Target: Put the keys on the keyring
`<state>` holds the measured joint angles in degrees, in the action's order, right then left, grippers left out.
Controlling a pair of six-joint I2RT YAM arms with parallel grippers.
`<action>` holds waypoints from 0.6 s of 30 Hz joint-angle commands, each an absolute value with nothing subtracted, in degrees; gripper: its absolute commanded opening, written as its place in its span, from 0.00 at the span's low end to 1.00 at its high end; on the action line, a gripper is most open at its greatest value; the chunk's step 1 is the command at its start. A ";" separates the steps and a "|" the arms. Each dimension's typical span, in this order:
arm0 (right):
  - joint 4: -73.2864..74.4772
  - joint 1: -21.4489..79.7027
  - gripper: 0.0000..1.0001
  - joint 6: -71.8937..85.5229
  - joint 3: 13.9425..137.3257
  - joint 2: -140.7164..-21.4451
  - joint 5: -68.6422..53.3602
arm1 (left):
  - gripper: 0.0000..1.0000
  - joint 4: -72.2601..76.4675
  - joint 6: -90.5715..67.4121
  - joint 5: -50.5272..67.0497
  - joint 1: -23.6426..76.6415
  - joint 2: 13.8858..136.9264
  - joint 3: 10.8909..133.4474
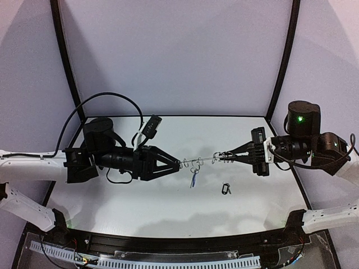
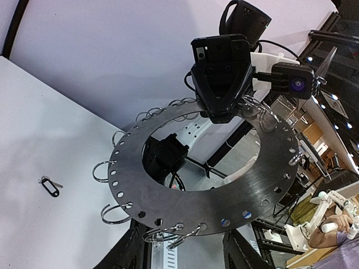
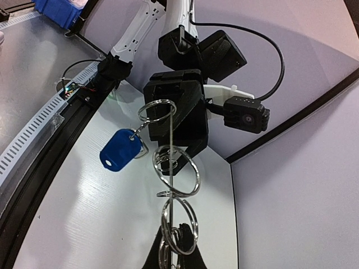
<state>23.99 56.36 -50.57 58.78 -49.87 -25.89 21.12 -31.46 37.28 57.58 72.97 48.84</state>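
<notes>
So the keyring (image 2: pixel 185 204) is strung between the two arms, standing on edge – from above it's just a thin line running fingertip to fingertip. The right gripper (image 2: pixel 221 115) is clamped on the rim at its end, and that's the only firm hold I can make out. The left gripper (image 1: pixel 177 163) sits at the opposite rim with its fingers (image 2: pixel 132 249) apart, one on either side of the near edge. No pad is clearly pressing on anything, so I'd call it released.

The blue-tag key (image 3: pixel 120 148) already hangs off one of the wire loops (image 2: pixel 93 172), just past the left fingertips on the way toward the right ones.

What matters is the black key (image 1: pixel 226 189). It's lying flat on the table (image 1: pixel 140 196), below the ring and off to the near side, closer to the right fingertips than the left. Its long axis looks roughly crosswise to the line of the ring, though it's tiny, so don't quote me.

My guess – the nearer arm is stuck holding the ring, so the free left one would have to come down and reach along under the ring to get it.
</notes>
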 commanded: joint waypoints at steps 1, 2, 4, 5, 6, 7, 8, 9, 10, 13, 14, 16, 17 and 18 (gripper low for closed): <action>22.35 56.31 0.00 -50.36 60.11 -49.08 -25.80 | 0.51 21.86 -32.77 38.02 57.07 71.57 49.99; 22.41 56.26 0.00 -50.41 60.13 -49.05 -25.63 | 0.51 21.09 -32.86 37.28 57.12 70.80 49.33; 22.50 56.29 0.00 -50.37 60.10 -49.04 -25.61 | 0.51 20.08 -32.91 35.72 57.12 69.44 48.41; 22.50 56.28 0.00 -50.37 60.16 -49.04 -25.64 | 0.51 19.75 -32.91 35.17 57.12 68.95 48.41; 22.66 56.29 0.00 -50.36 60.18 -49.24 -25.59 | 0.51 19.15 -32.95 34.41 57.09 67.75 47.59; 22.74 56.28 0.00 -50.42 60.20 -49.36 -25.58 | 0.51 19.07 -32.96 33.96 57.12 67.49 47.32; 22.76 56.30 0.00 -50.37 60.20 -49.45 -25.58 | 0.51 18.92 -33.00 33.85 57.12 67.17 47.26; 22.72 56.33 0.00 -50.36 60.21 -49.52 -25.62 | 0.51 18.77 -33.02 33.76 57.13 67.11 47.27; 22.82 56.30 0.00 -50.37 60.21 -49.52 -25.58 | 0.51 18.54 -33.04 33.77 57.06 67.07 47.39; 22.85 56.33 0.00 -50.34 60.29 -49.53 -25.58 | 0.50 18.67 -33.40 34.77 57.06 67.67 47.92; 22.85 56.29 0.00 -50.16 60.41 -49.55 -25.62 | 0.49 18.64 -33.53 35.50 57.04 68.16 48.26; 22.85 56.34 0.00 -50.10 60.34 -49.40 -25.66 | 0.47 18.56 -33.91 36.16 57.06 68.87 48.56; 22.76 56.34 0.00 -50.10 60.30 -49.39 -25.66 | 0.46 18.59 -34.14 36.75 57.07 69.06 48.72; 22.73 56.34 0.00 -50.10 60.23 -49.31 -25.71 | 0.46 18.56 -34.22 37.20 57.05 69.38 48.94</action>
